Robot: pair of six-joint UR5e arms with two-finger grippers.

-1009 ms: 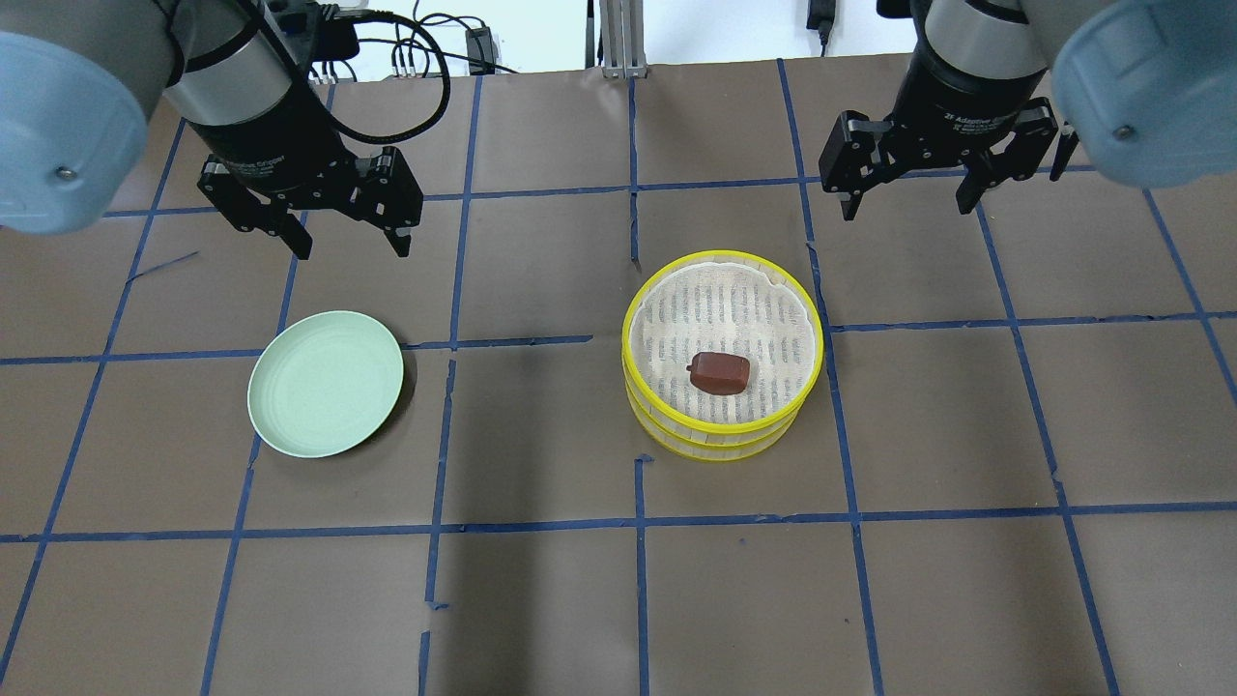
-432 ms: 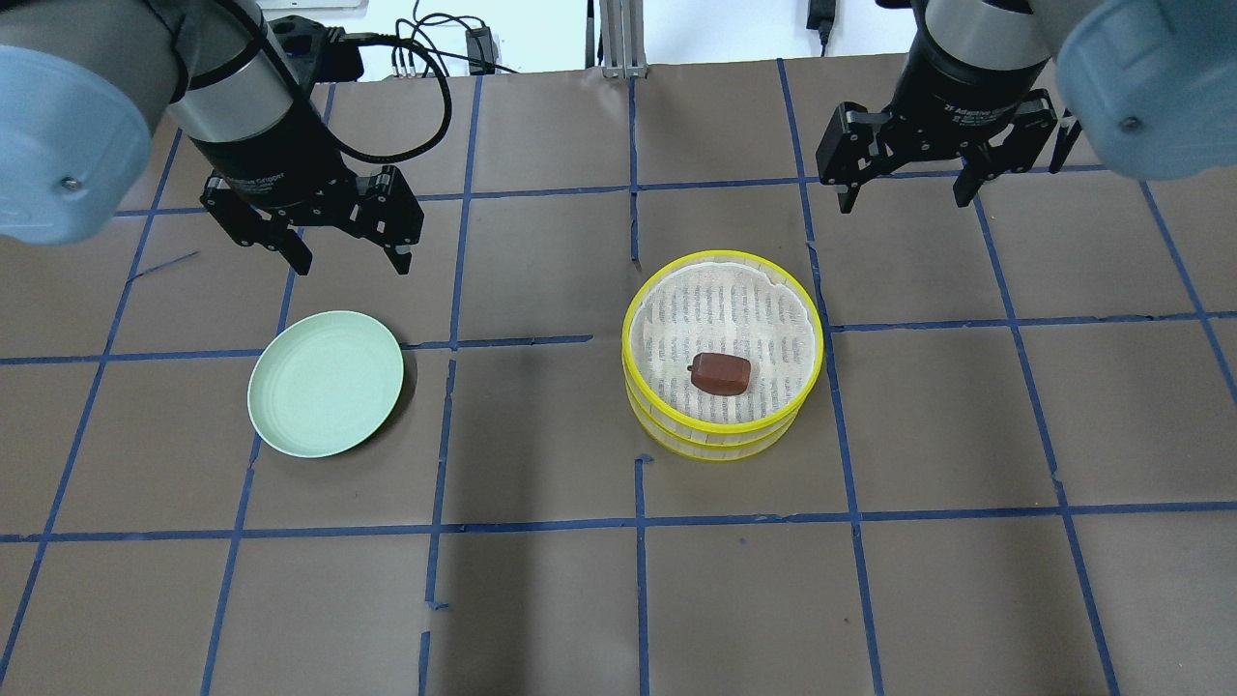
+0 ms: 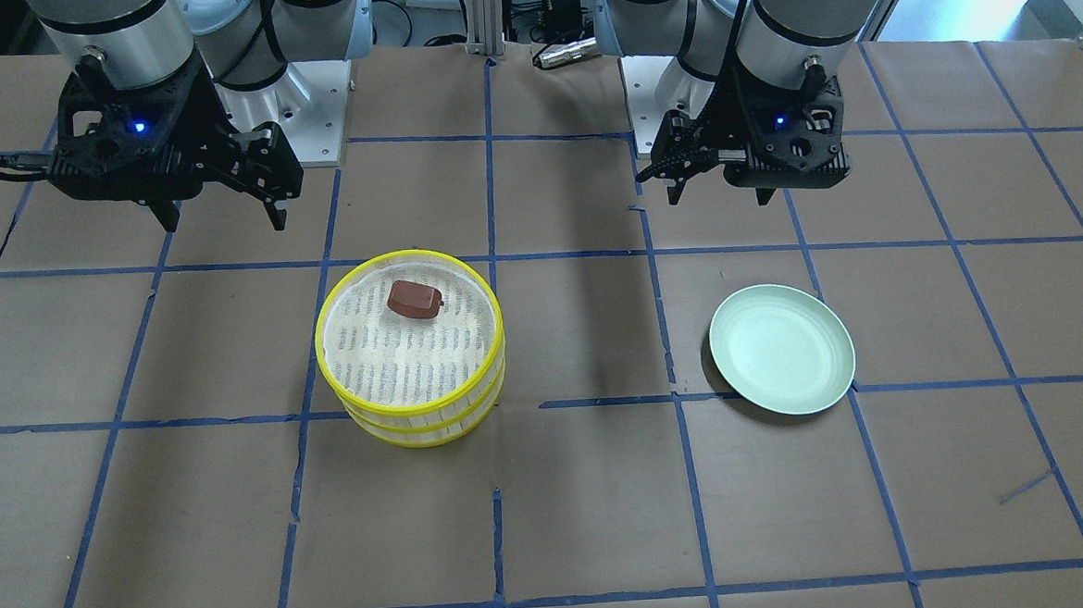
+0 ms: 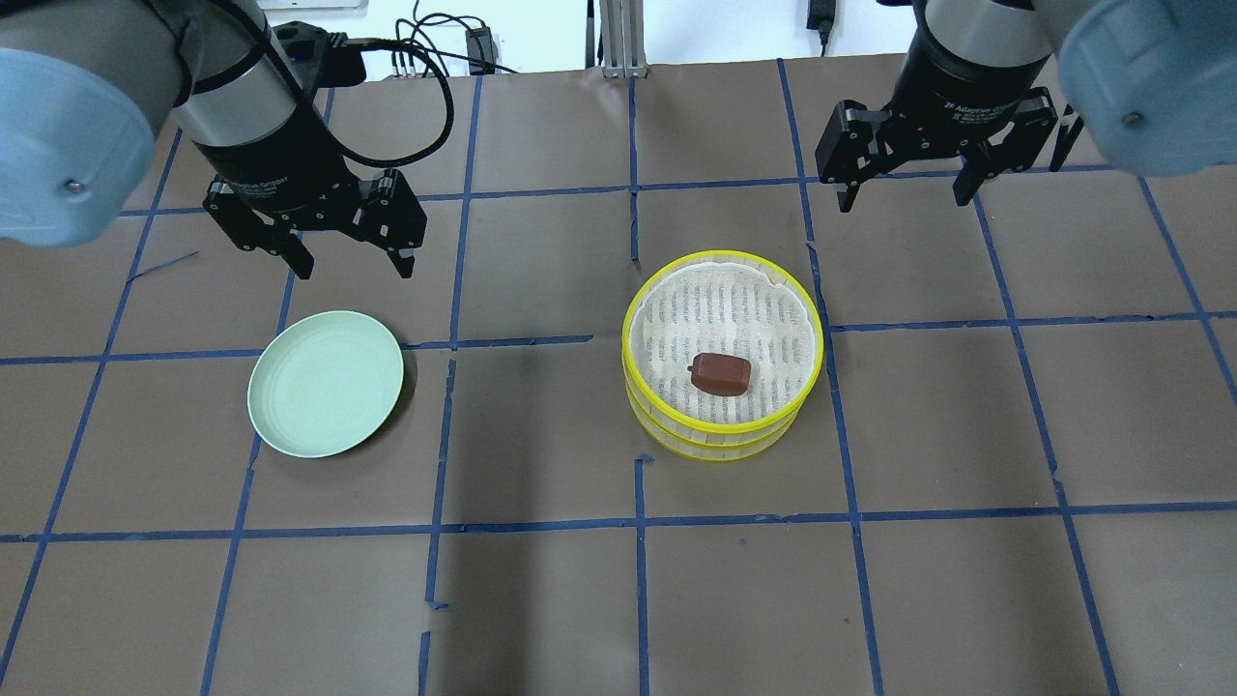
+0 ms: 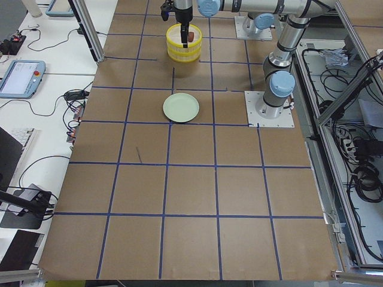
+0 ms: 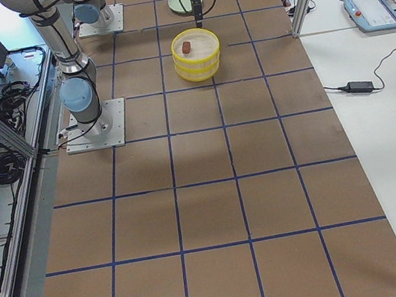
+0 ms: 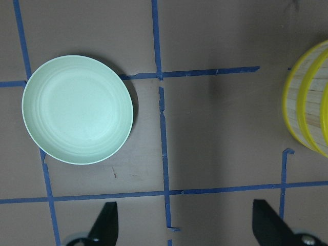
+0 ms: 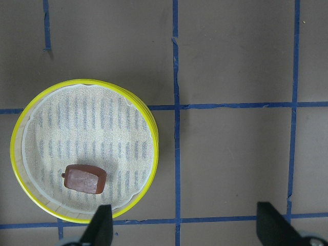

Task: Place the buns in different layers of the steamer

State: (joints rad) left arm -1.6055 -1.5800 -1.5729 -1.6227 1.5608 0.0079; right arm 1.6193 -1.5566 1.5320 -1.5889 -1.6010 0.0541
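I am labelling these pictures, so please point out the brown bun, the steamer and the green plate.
brown bun (image 4: 720,374), overhead view, its top middle.
steamer (image 4: 720,300), overhead view, bare mesh floor.
green plate (image 4: 326,383), overhead view, its centre.

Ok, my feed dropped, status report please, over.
Left end effector and right end effector open, empty. Brown bun in steamer top tier; white bun unseen. Nothing obstructing.

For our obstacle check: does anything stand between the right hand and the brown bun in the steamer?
Nothing visible does. The brown bun lies uncovered on the top tier of the steamer, with no lid over it. The right hand hangs open off to the steamer's side, and no object shows in the gap between them.
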